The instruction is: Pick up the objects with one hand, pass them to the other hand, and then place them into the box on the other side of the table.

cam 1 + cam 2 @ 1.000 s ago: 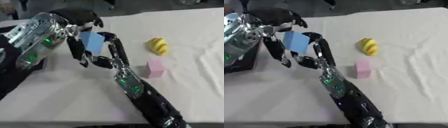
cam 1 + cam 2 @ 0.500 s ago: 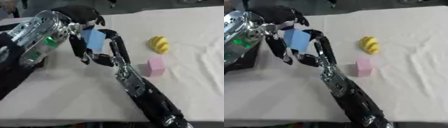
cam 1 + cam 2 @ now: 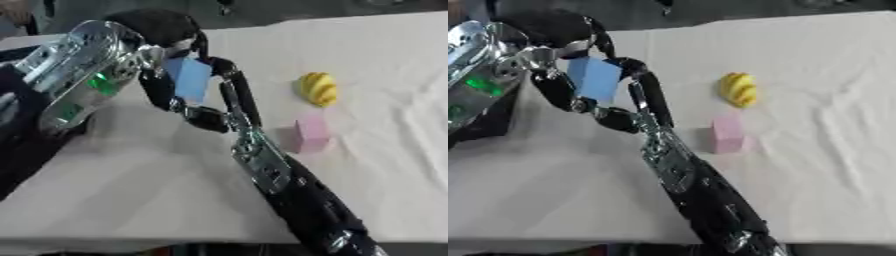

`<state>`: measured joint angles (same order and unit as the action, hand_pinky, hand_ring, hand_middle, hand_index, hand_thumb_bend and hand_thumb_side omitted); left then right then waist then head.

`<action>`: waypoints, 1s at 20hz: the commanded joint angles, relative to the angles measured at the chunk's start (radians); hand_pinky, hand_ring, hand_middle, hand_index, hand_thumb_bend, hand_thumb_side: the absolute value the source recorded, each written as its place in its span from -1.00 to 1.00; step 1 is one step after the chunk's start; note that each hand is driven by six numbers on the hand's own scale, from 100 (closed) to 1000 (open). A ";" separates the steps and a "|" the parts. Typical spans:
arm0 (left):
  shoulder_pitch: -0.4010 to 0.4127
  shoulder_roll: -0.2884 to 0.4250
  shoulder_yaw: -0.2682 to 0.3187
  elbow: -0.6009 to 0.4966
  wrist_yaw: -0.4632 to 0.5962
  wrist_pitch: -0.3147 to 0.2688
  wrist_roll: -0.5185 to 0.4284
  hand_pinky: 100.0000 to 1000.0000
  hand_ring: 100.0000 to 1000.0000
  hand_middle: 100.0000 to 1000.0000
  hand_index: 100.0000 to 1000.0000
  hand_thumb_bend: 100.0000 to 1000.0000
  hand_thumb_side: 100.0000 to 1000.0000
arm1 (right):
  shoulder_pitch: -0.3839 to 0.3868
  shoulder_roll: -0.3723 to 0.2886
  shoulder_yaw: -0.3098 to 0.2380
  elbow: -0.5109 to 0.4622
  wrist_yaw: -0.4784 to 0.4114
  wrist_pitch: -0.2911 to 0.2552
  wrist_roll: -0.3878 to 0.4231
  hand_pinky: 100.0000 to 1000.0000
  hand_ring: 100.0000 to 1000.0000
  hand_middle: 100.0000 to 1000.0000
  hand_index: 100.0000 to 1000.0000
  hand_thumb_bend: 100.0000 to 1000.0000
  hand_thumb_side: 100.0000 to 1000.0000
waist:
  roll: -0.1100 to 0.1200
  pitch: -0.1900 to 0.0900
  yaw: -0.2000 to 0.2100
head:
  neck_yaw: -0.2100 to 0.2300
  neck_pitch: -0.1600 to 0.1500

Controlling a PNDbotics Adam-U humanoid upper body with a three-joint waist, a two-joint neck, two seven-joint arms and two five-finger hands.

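Blue block (image 3: 595, 79): held aloft between both robot hands, mid-handover. Right robot hand (image 3: 210, 100): fingers curled about the block's sides. Left robot hand (image 3: 166, 37): fingers curled over its top edge. Pink block (image 3: 310, 134) and yellow object (image 3: 318, 88): on tabletop (image 3: 394, 60), right of the robot hands, not yet picked. Box: at the left, partly hidden behind the left arm. Judged early; nothing placed.

A wrinkled white cloth (image 3: 385, 55) covers the table
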<state>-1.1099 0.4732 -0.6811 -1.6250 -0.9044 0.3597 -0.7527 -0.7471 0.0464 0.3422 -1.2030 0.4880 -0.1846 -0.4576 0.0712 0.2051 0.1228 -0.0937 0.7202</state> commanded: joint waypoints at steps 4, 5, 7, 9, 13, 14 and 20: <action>-0.021 0.007 0.017 -0.012 -0.032 -0.009 -0.034 0.39 0.46 0.37 0.45 -0.25 -1.00 | -0.016 -0.004 0.006 -0.026 0.005 -0.003 -0.002 0.47 0.05 -0.08 -0.12 -0.70 -1.00 | 0.007 -0.013 -0.002 | 0.009 0.003; -0.021 0.006 0.017 -0.010 -0.035 -0.011 -0.040 0.37 0.44 0.35 0.43 -0.27 -1.00 | -0.016 -0.005 0.007 -0.026 0.005 -0.003 -0.002 0.47 0.05 -0.08 -0.12 -0.70 -1.00 | 0.006 -0.012 -0.003 | 0.009 0.003; -0.020 0.005 0.019 -0.008 -0.039 -0.012 -0.047 0.33 0.41 0.31 0.39 -0.32 -1.00 | -0.016 -0.004 0.007 -0.024 0.003 -0.004 -0.001 0.47 0.05 -0.08 -0.12 -0.71 -1.00 | 0.006 -0.012 -0.004 | 0.010 0.001; -0.019 0.004 0.019 -0.005 -0.039 -0.009 -0.051 0.27 0.32 0.20 0.30 -0.38 -1.00 | -0.016 -0.003 0.007 -0.022 0.004 -0.005 0.000 0.47 0.05 -0.08 -0.12 -0.71 -1.00 | 0.005 -0.011 -0.004 | 0.011 0.000; -0.019 0.001 0.018 0.003 -0.042 -0.012 -0.060 0.22 0.16 0.06 0.16 -0.40 -1.00 | -0.015 -0.002 0.006 -0.021 0.008 -0.007 -0.003 0.46 0.05 -0.08 -0.12 -0.70 -1.00 | 0.005 -0.011 -0.004 | 0.011 -0.001; -0.019 0.001 0.018 0.005 -0.043 -0.015 -0.063 0.19 0.11 0.01 0.11 -0.40 -1.00 | -0.015 -0.002 0.006 -0.020 0.010 -0.008 -0.004 0.46 0.05 -0.08 -0.12 -0.70 -1.00 | 0.005 -0.011 -0.004 | 0.011 -0.002; -0.016 -0.006 0.018 0.024 -0.050 -0.033 -0.074 0.13 0.00 -0.10 0.00 -0.34 -1.00 | -0.014 0.000 0.004 -0.015 0.020 -0.018 -0.010 0.45 0.05 -0.08 -0.12 -0.67 -1.00 | 0.006 -0.012 -0.005 | 0.009 -0.001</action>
<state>-1.1105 0.4528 -0.6752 -1.6103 -0.9473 0.3228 -0.8140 -0.7436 0.0464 0.3531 -1.2002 0.5007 -0.1946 -0.4628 0.0712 0.2051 0.1173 -0.0854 0.7199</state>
